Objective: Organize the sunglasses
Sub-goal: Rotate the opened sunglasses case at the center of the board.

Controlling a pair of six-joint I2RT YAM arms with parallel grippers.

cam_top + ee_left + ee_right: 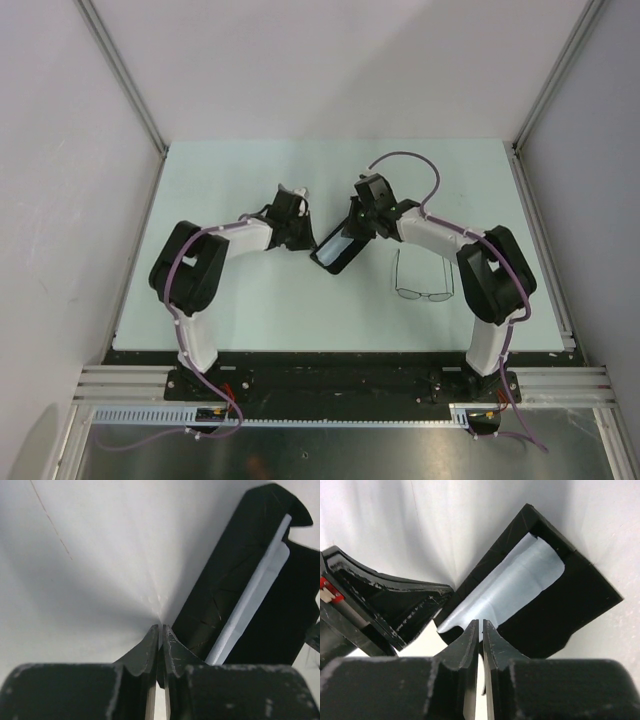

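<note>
The sunglasses [421,291] lie on the table right of centre, temple arms pointing away, untouched. The black case [338,250] stands open and tilted between the two grippers, with the light blue cloth [510,582] lying inside it. My left gripper [298,232] is shut at the case's left edge, and nothing sits between its fingertips [172,647]; the case [250,590] fills the right of the left wrist view. My right gripper [480,624] is shut with its tips at the cloth's near edge, above the case's rim [580,605].
The white table [250,300] has grey walls on three sides and metal rails along its left and right edges. A purple cable [415,165] loops above the right arm. The left gripper's body [375,605] sits close to the case in the right wrist view.
</note>
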